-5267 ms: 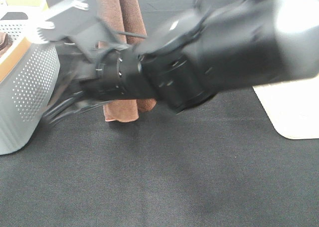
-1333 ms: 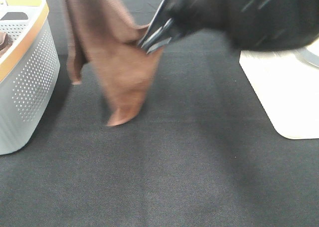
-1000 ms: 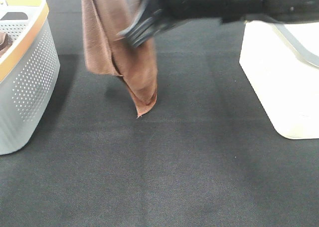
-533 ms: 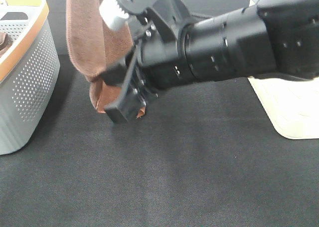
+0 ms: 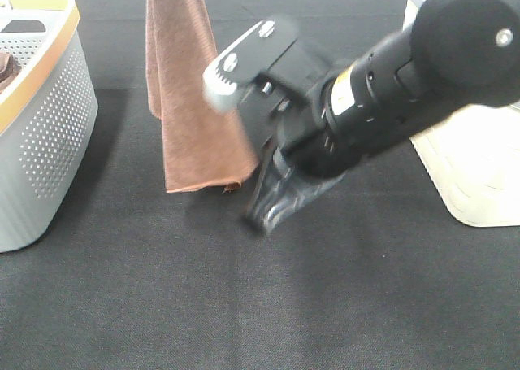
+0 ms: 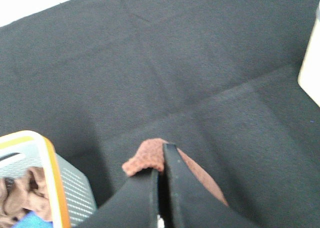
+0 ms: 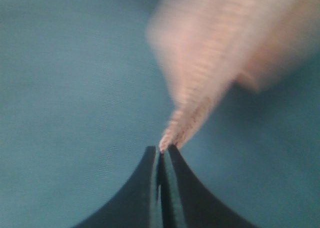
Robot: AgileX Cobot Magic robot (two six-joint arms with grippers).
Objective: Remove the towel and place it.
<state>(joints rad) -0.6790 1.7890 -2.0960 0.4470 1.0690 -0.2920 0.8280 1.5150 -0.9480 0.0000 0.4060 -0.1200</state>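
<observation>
Towel [image 5: 191, 102] is the item being moved, and it hangs lengthwise over the black table cover [image 5: 268, 305], its lower hem just meeting or just clear of the cloth surface; which of the two I cannot tell.

Nearest the high camera, the right gripper [image 5: 262, 211] reaches across the middle, blurred, with its tip low beside the towel's bottom corner. The right wrist view shows this gripper [image 7: 161, 155] with its jaws pressed together, a corner of the towel [image 7: 210, 72] either pinched at the very tip or merely touching it; the blur leaves that unsettled.

Further back, the towel rises out of the top of the high view, so that view never shows what carries it. The left wrist view does: the left gripper [image 6: 161, 160] is clamped shut on the towel's upper edge [image 6: 145, 159], high above the table.

To the left stands the grey perforated basket [image 5: 49, 134] with an orange rim, and the left wrist view shows a darker brown bunched cloth [image 6: 20, 195] and something blue inside it. A cream-coloured container [image 5: 479, 175] sits at the far right.

By my reading, removal is done: the towel is out and clear of the basket. Laying it down on the table remains.
</observation>
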